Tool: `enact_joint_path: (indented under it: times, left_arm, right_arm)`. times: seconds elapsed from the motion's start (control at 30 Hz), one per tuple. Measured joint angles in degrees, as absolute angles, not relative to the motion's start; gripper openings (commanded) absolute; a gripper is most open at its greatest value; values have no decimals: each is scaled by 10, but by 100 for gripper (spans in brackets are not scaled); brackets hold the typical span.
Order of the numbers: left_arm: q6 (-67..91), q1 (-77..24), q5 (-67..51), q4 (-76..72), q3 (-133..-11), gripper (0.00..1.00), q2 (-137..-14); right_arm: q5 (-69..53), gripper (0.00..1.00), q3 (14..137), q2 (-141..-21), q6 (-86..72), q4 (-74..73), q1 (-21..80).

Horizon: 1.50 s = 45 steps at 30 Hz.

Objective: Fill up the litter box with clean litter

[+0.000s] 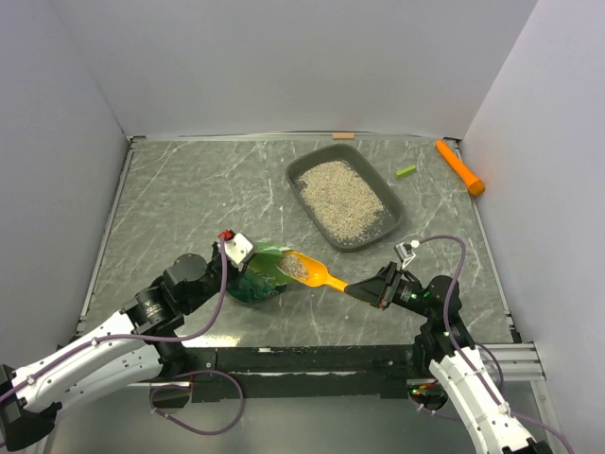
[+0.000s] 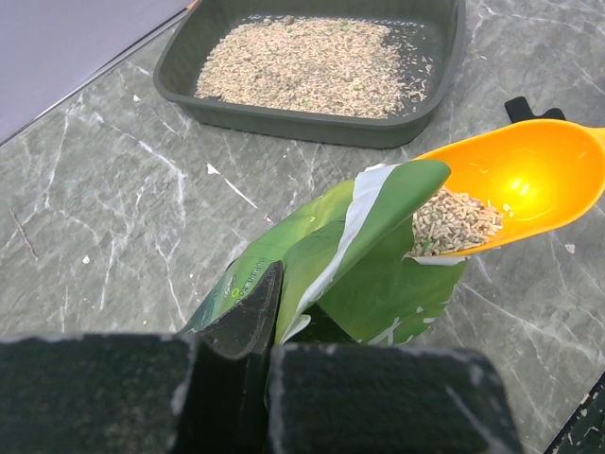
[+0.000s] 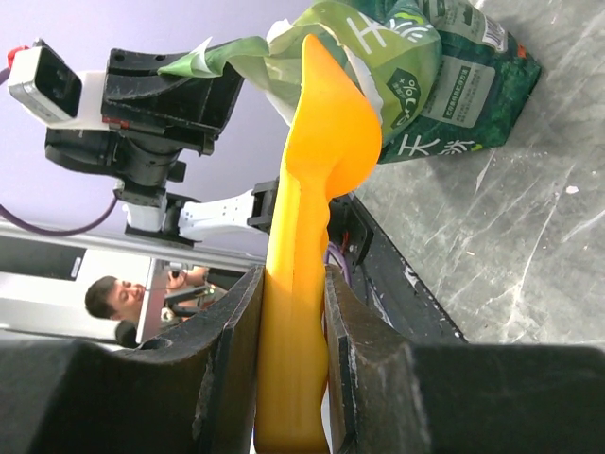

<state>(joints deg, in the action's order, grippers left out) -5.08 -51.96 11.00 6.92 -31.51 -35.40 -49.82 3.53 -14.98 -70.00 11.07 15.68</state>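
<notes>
One litter box, a shallow dark grey plastic tray with rounded corners and a flared rim, sits angled near the far edge of the marbled grey table, just right of centre. Its floor is largely covered by clean litter, pale coarse granules. Nearer, one crinkled green foil bag stands open, and the left gripper is pinched closed on its top edge. One glossy orange-yellow plastic scoop has its bowl at the bag's mouth, carrying a heap of granules. Its handle is clamped in the right gripper. Bare tabletop separates scoop and tray. One orange cylinder and one small green stick lie near the far right edge, by the white wall.
</notes>
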Motion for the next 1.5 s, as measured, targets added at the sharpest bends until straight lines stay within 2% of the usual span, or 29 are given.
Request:
enact_joint_path:
  times: [0.4,0.63,1.03,1.5]
  left_arm:
    - [-51,-521,140,68,-315,1,-344]
    - [-50,-521,164,67,-315,1,-343]
    - [-48,-521,180,69,-318,1,-344]
    - [-47,-521,180,70,-319,1,-343]
  right_arm:
    - [-458,0,65,-76,-733,-8,157]
    - [-435,0,107,-78,-755,-58,157]
    - [-372,0,217,-135,-758,-100,157]
    - [-213,0,268,-246,-774,-69,157]
